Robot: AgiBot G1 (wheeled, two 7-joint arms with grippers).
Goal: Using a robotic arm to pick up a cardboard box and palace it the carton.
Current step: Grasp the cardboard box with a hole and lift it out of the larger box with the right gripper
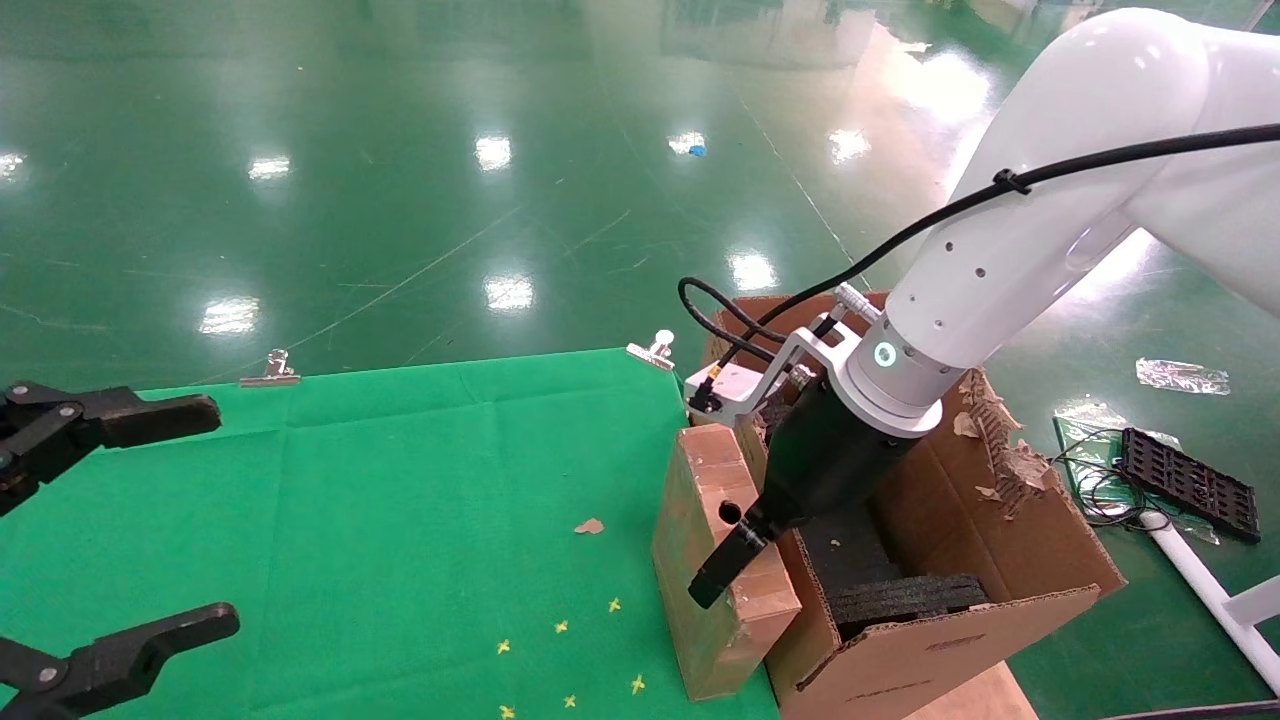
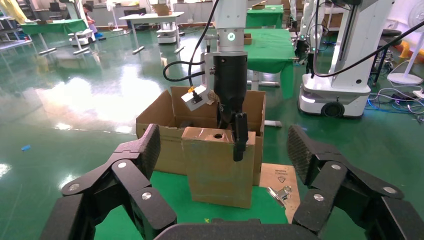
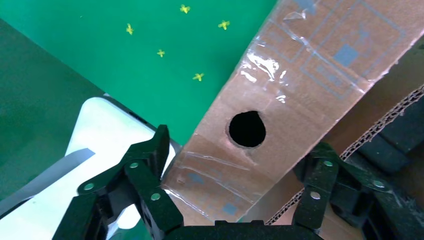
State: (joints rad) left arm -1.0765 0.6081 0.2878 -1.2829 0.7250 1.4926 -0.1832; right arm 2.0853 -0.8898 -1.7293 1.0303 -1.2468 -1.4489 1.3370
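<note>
Cardboard box point(image 1: 715, 560), scuffed brown, taped, round hole, upright beside carton point(image 1: 950, 610)

My box, upright at the carton's edge

My right claw point(image 1: 745, 560) straddles the scuffed, holed cardboard box point(image 1: 705, 560), standing on the green counter point(image 1: 350, 520) against the carton point(image 1: 960, 600) with black foam inside.
</note>
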